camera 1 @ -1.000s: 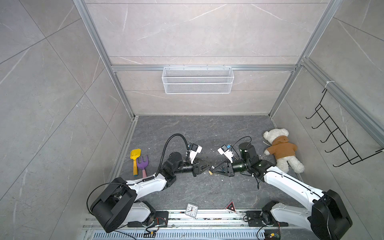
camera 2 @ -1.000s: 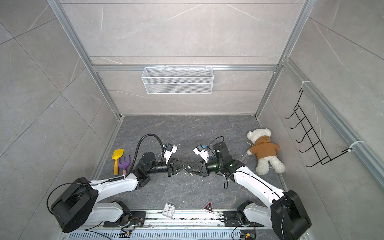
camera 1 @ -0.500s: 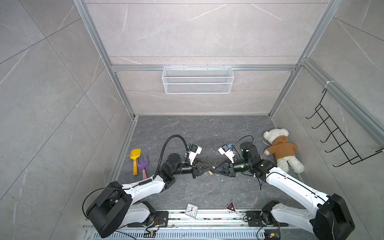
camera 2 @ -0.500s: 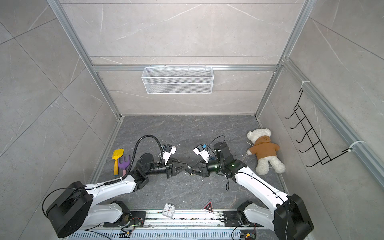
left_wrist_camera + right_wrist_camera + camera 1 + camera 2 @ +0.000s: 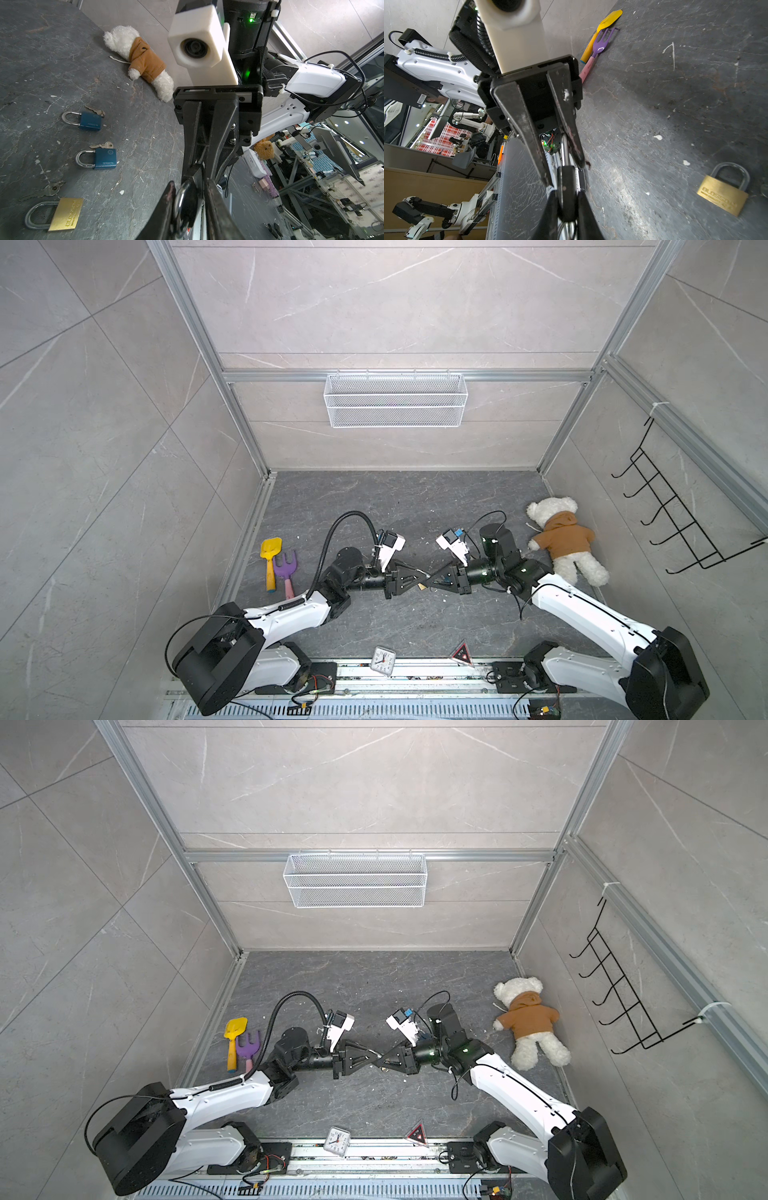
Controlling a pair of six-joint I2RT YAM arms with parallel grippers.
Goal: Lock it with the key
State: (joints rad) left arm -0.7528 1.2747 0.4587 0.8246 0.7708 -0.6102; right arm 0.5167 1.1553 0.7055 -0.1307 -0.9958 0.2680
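The lock (image 5: 568,187) in play is a small dark-bodied one with a silver shackle (image 5: 564,148). It's up off the tabletop (image 5: 145,124), pinched by its body in the right hand (image 5: 434,577). The shackle points at the left hand (image 5: 424,575), whose fingers sit either side of it. Can't make out a key in it.

Three more lie flat: a brass lock (image 5: 66,214) with a loose key (image 5: 44,191) just beside its shackle, plus a blue lock (image 5: 105,158) and another (image 5: 90,121), each with a key right at its body.
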